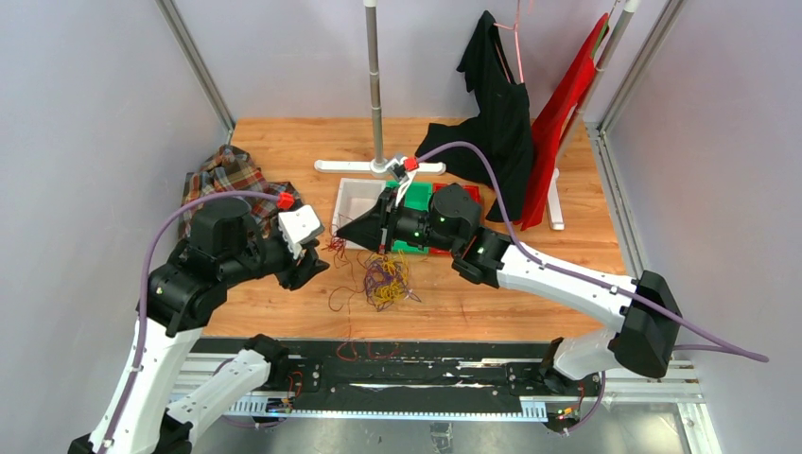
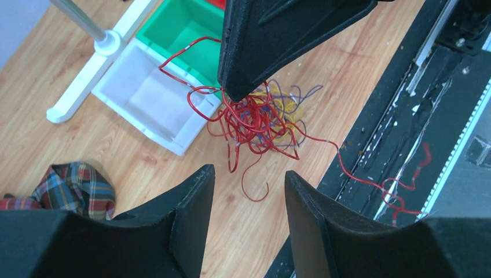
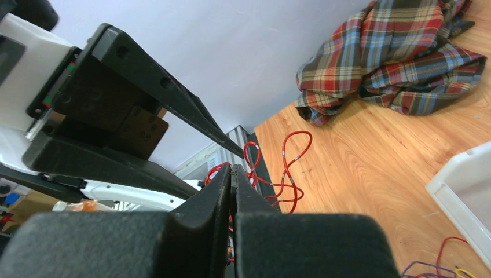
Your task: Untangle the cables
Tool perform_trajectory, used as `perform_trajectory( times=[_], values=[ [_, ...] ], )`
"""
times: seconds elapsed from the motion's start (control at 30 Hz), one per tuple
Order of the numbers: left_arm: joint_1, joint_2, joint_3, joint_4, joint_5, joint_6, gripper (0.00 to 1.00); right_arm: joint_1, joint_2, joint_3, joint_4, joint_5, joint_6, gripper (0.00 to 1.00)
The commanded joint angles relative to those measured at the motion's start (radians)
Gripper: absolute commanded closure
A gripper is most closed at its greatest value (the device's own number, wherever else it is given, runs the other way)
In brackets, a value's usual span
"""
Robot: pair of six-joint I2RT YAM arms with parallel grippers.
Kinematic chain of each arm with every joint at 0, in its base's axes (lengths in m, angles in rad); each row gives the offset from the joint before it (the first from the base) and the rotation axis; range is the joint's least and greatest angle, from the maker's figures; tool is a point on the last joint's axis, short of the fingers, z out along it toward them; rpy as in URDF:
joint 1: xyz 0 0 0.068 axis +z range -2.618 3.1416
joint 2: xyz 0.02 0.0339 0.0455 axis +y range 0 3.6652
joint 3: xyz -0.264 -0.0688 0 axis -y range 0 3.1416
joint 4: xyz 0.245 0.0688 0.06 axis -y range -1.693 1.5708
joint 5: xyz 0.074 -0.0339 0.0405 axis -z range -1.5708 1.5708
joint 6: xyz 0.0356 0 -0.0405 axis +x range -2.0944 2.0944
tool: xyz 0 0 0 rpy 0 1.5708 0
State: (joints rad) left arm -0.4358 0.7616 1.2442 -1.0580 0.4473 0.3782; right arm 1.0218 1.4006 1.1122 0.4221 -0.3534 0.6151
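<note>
The cables [image 1: 386, 281] lie in the middle of the table. One red strand trails to 6 o'clock onto the black rail [image 1: 426, 374], and the bunch is stretched toward 10 o'clock. There the right gripper [image 3: 233, 172], reaching toward 9 o'clock, is clenched on red strands. The left gripper [image 2: 249, 176] hovers beside it with its jaws released.

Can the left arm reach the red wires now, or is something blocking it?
Probably yes. The left pincer is open and faces the red wires, with nothing between. The right pincer grips them only from the side.
</note>
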Motion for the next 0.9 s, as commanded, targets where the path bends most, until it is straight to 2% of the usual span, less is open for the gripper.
perform_trajectory(
  times=[0.0, 0.1, 0.17, 0.23, 0.3, 0.4, 0.5, 0.53, 0.63, 0.77, 0.87],
  values=[
    [-0.007, -0.015, -0.001, 0.081, 0.047, -0.044, 0.47, 0.014, -0.028, 0.004, 0.101, -0.052, 0.05, 0.99],
    [-0.006, -0.023, -0.02, 0.116, 0.046, -0.059, 0.36, 0.015, -0.026, -0.009, 0.136, -0.068, 0.081, 0.99],
    [-0.006, -0.028, -0.025, 0.135, 0.058, -0.064, 0.34, 0.016, -0.028, -0.015, 0.146, -0.075, 0.09, 0.99],
    [-0.006, -0.032, -0.022, 0.153, 0.084, -0.07, 0.37, 0.018, -0.031, -0.018, 0.148, -0.08, 0.095, 0.99],
    [-0.006, -0.033, -0.016, 0.162, 0.116, -0.071, 0.47, 0.02, -0.033, -0.021, 0.149, -0.084, 0.096, 0.99],
    [-0.006, -0.031, -0.015, 0.161, 0.115, -0.065, 0.74, 0.02, -0.037, -0.032, 0.162, -0.081, 0.105, 0.99],
    [-0.006, -0.04, -0.019, 0.162, 0.084, -0.052, 0.95, 0.02, -0.038, -0.041, 0.163, -0.083, 0.106, 0.99],
    [-0.006, -0.045, -0.018, 0.161, 0.074, -0.048, 0.99, 0.019, -0.04, -0.046, 0.156, -0.08, 0.102, 0.99],
    [-0.006, -0.061, 0.0, 0.141, 0.06, -0.029, 1.0, 0.0, -0.062, -0.068, 0.125, -0.05, 0.086, 0.99],
    [-0.006, -0.069, 0.038, 0.092, 0.05, 0.005, 1.0, -0.013, -0.115, -0.049, -0.041, 0.059, -0.028, 0.85],
    [-0.006, -0.076, 0.058, 0.076, 0.015, 0.017, 1.0, 0.003, -0.146, -0.023, -0.173, 0.181, -0.132, 0.63]
  ],
)
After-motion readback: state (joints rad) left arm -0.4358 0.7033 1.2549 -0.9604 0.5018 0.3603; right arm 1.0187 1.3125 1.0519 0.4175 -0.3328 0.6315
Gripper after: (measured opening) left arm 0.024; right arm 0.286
